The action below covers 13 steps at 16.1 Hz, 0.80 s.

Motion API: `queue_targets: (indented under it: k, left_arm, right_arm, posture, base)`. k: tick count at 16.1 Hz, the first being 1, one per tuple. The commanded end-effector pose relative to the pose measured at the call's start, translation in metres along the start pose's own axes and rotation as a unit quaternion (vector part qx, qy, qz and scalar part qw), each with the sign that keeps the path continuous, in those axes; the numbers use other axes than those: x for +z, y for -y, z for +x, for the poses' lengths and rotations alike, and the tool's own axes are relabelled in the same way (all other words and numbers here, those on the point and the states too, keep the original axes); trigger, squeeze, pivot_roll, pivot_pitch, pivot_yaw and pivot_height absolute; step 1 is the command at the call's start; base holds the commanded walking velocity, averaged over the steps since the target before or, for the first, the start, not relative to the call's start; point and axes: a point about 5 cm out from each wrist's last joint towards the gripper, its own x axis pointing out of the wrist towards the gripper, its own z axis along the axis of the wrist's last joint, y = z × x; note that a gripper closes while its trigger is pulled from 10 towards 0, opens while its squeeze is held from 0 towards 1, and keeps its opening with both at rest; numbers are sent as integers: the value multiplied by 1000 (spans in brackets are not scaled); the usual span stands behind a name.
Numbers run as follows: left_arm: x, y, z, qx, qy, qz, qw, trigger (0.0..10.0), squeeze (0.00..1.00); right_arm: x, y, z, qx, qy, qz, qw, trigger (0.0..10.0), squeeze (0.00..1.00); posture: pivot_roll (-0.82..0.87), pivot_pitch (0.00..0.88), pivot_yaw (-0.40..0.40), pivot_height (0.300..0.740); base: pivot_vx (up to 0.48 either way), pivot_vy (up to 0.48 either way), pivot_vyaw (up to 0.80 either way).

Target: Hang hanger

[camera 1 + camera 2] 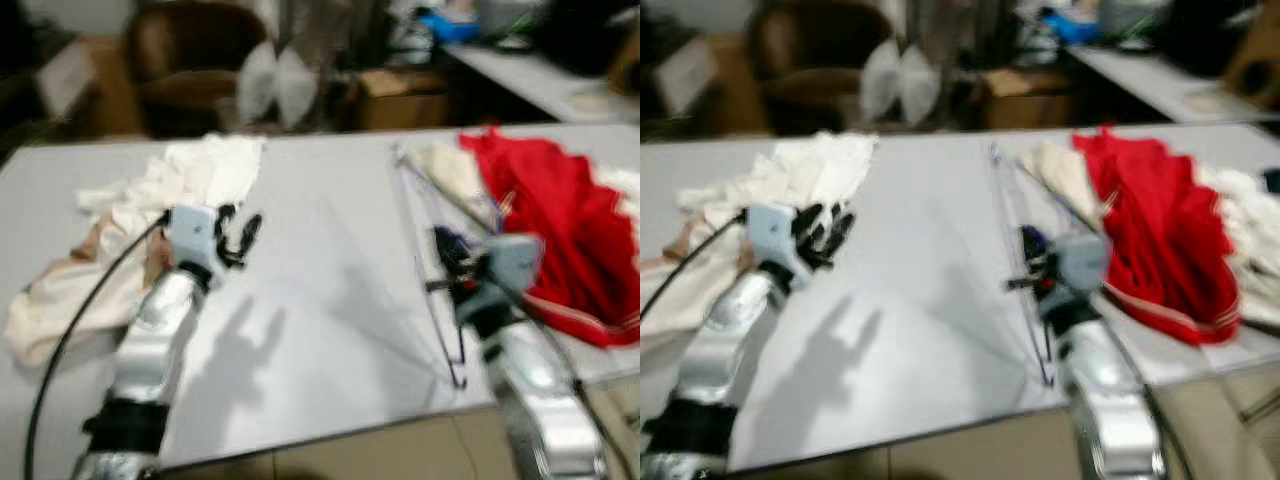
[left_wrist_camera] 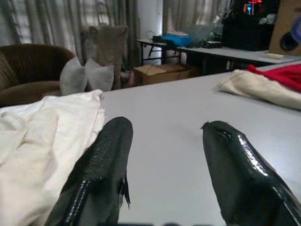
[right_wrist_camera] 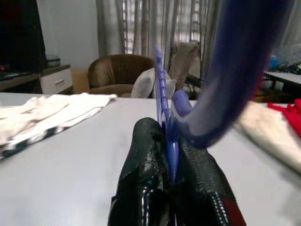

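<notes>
A thin blue hanger (image 1: pixel 441 322) lies lengthways over the grey table (image 1: pixel 320 300), right of centre. My right gripper (image 1: pixel 450 262) is shut on the hanger (image 3: pixel 162 94), whose hook curves large and close above the fingers (image 3: pixel 146 150) in the right wrist view. My left gripper (image 1: pixel 238 238) is open just above the table beside a heap of white clothes (image 1: pixel 190 180), with nothing between its fingers (image 2: pixel 106 155). A red garment (image 1: pixel 560 230) with white trim lies at the table's right end, next to a cream cloth (image 1: pixel 450 170).
The table's near edge (image 1: pixel 330 435) runs just in front of me, with tiled floor below it. Behind the table stand a brown armchair (image 1: pixel 190 70), two pale cushions (image 1: pixel 275 85), a cardboard box (image 1: pixel 400 95) and a second cluttered table (image 1: pixel 540 80).
</notes>
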Motion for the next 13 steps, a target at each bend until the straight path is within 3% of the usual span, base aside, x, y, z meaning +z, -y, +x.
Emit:
queue_targets:
  k: [1,3,5,6,7,8,9,13]
  left_arm:
    - [6,1,1,6,11,10,1000,10000,0]
    - [8,-6,-1,30,9,25,999,10000,0]
    - [8,-10,-1,45,12,13,999,10000,0]
    - [8,-13,-1,60,13,-6,998,10000,0]
    - [4,-18,-2,74,-3,0,997,10000,8]
    - [3,-20,-2,76,-7,7,997,10000,620]
    - [3,-26,-4,83,-14,7,996,10000,1000]
    - [-3,-27,5,55,-50,25,997,10000,1000]
  right_arm:
    - [-8,6,-2,-10,-23,-3,1000,10000,0]
    - [-8,6,-2,-9,-23,-5,1000,10000,0]
    - [-9,7,-2,-9,-23,-7,1000,10000,0]
    - [-9,8,-2,-10,-23,-8,1000,10000,0]
    - [-9,11,-2,-14,-22,-10,1000,10000,0]
    - [-9,13,-2,-15,-22,-11,1000,10000,0]
    - [-9,16,-3,-19,-21,-15,999,10000,0]
    - [-9,22,0,-21,-23,-22,999,10000,0]
  posture:
    - [-182,0,23,740]
    - [-179,0,19,740]
    - [-177,0,20,740]
    - [-176,0,21,740]
    - [-175,0,23,740]
    - [-175,0,23,740]
    - [-175,0,23,740]
    - [-176,0,19,740]
  base:
    - [0,0,0]
    - [0,-480,0]
    - [0,-480,0]
    - [0,0,0]
    - [0,0,0]
    - [0,0,0]
    - [0,0,0]
    - [0,0,0]
